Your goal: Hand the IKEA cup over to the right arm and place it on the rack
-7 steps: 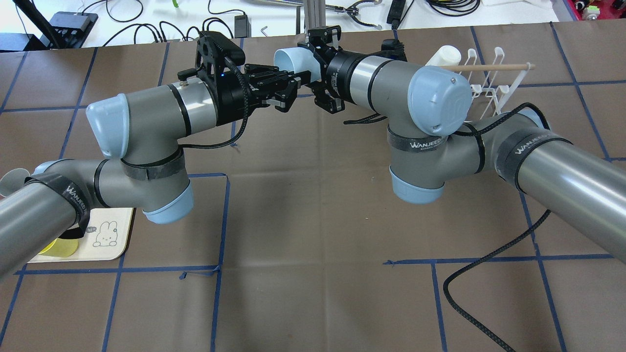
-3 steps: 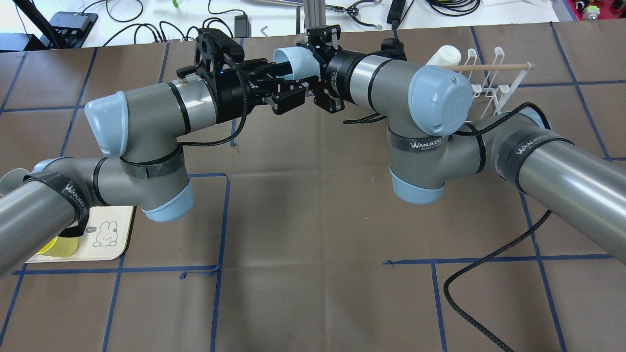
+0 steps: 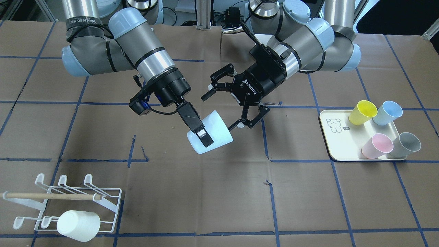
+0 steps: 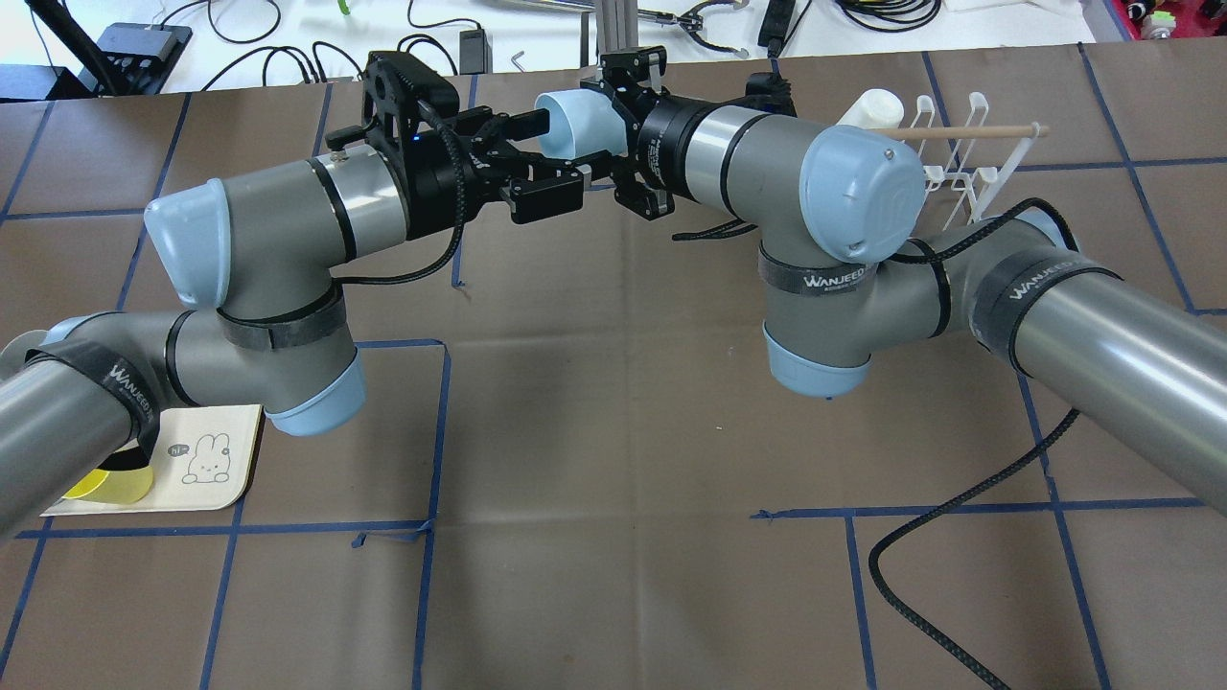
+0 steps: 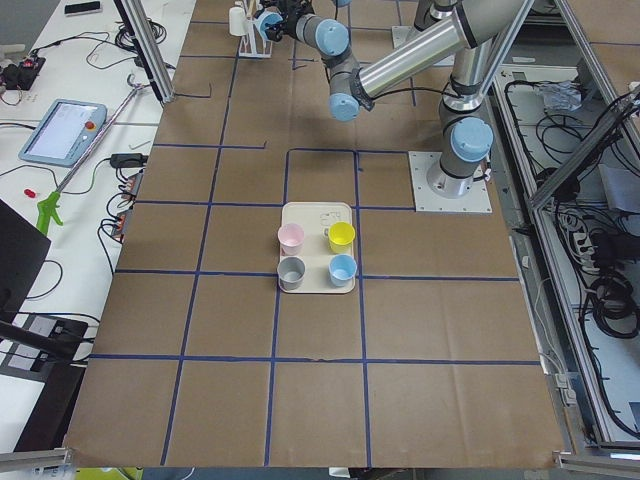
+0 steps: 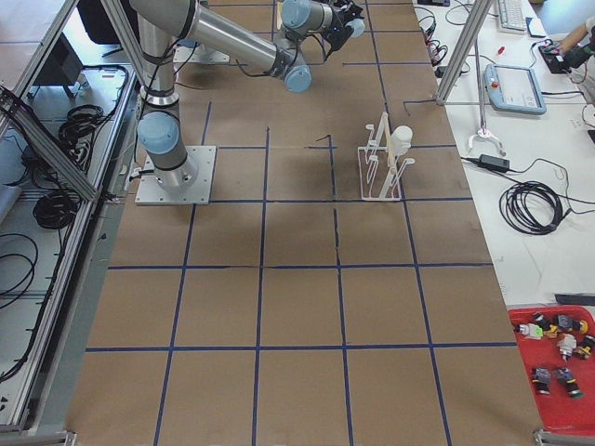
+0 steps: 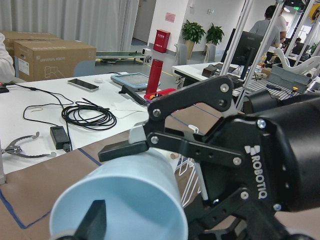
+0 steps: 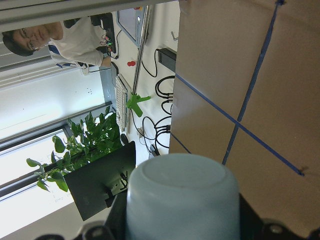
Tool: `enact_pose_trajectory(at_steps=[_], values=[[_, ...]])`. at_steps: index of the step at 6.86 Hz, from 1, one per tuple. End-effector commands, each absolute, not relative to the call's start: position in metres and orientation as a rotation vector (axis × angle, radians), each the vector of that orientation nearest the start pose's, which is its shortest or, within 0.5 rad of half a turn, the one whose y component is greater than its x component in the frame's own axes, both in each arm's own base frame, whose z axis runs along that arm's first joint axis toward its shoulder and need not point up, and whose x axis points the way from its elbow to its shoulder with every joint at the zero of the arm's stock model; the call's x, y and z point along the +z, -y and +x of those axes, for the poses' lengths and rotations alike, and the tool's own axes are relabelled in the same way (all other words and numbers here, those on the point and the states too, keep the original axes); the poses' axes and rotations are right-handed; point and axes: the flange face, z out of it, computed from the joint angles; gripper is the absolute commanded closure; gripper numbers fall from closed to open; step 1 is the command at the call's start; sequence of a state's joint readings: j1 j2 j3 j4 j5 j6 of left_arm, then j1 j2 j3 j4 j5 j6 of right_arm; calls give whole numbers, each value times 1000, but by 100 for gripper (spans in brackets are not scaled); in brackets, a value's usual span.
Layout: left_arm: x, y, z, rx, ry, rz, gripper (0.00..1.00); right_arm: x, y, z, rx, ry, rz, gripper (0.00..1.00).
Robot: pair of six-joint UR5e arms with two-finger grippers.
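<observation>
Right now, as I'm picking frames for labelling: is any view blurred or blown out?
Right wrist-mounted: windows blown out, pale blue cup evenly lit. Left wrist-mounted: even light, no blur. Exterior front-facing: sharp, only soft shadows.

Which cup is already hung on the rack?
The white cup, sitting on a prong of the rack. The pale blue cup is held in the right gripper, and the rest stand on the tray.

Left arm and right arm were silver-grey, pale blue joint caps, black WANJEED straps, braided black cables, white ROBOTIQ lettering.
</observation>
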State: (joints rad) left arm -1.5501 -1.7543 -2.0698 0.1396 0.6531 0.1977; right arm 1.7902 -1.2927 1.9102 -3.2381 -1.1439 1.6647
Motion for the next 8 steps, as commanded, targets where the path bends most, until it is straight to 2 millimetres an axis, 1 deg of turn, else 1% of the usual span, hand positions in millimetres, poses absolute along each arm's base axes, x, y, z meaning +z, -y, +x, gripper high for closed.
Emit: enact_pose_trajectory(at_steps=[1,2,3,4,5,6,7,8], values=[[397,500,-151,1303,1983,-675,1,392,533,277,-380,-1677,1172,90],[396,505,-134,1319,2003,-642,1,395,554,247,-426,-1642,1212,90],[393,513,-130,1296,2032,-619,1,395,570,216,-529,-1679,1178,91],[383,526,-123,1262,2125,-560,1,398,581,191,-687,-1780,1063,92],[380,539,-117,1230,2236,-496,1,397,592,165,-806,-1860,986,92],[381,552,-109,1170,2388,-418,1,397,601,128,-948,-1954,890,92],[380,568,-105,1064,2517,-355,1,395,608,89,-1099,-2065,770,92],[384,580,-102,934,2657,-300,1,390,614,54,-1239,-2192,621,92]])
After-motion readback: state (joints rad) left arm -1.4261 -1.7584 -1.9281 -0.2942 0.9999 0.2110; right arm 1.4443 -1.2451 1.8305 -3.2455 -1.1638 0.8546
